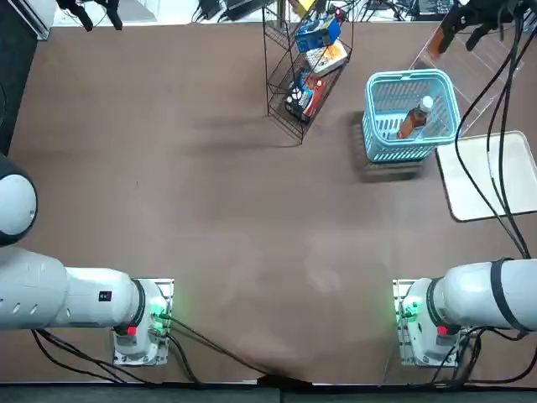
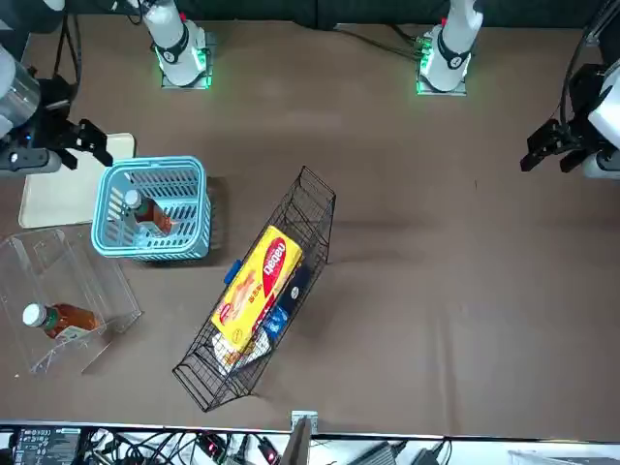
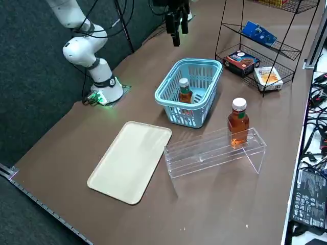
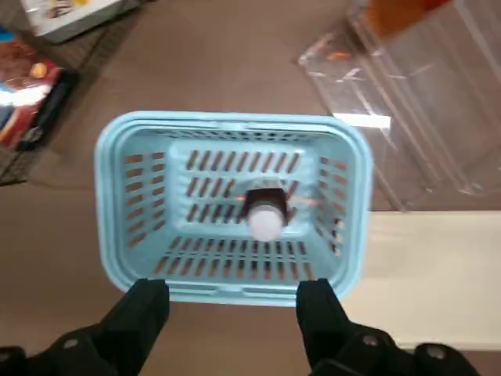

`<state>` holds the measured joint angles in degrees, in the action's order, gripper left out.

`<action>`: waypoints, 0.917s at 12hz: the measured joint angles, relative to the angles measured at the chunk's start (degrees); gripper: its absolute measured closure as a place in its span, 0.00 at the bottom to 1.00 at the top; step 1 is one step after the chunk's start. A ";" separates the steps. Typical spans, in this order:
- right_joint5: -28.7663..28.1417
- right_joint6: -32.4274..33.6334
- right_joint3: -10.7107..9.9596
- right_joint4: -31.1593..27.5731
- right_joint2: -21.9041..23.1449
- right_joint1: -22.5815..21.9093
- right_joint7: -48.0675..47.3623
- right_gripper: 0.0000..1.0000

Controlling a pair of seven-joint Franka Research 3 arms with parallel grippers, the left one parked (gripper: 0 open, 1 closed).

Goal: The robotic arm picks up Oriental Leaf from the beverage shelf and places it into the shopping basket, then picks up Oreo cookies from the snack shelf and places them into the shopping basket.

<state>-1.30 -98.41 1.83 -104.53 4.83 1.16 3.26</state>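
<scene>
Front view: the right gripper (image 2: pixel 85 145) hung near the shopping basket (image 2: pixel 203 228), the Oriental Leaf (image 2: pixel 153 215) tilted inside, presumably delivered. Right side view: the Oreo cookies (image 3: pixel 259 33) lay beyond the basket from the gripper, propped on the snack shelf's (image 3: pixel 278 47) sloping tier. Right wrist view: the fingers (image 4: pixel 149 313) were spread, gripping nothing, consistent with release.

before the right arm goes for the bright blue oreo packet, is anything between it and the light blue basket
Nothing visible stands between the bright blue packet and the light blue plastic basket except the black wire rack's own edge; the open right gripper is by the basket.
</scene>
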 joint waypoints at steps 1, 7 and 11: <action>-1.14 -0.08 0.06 0.02 -0.22 -0.67 0.74 0.00; -6.12 -6.56 0.24 0.33 -1.23 -5.34 12.30 0.00; -15.79 -12.80 0.18 0.28 -2.47 -6.21 28.30 0.00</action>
<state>-17.09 -111.21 2.00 -104.26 2.36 -5.05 31.55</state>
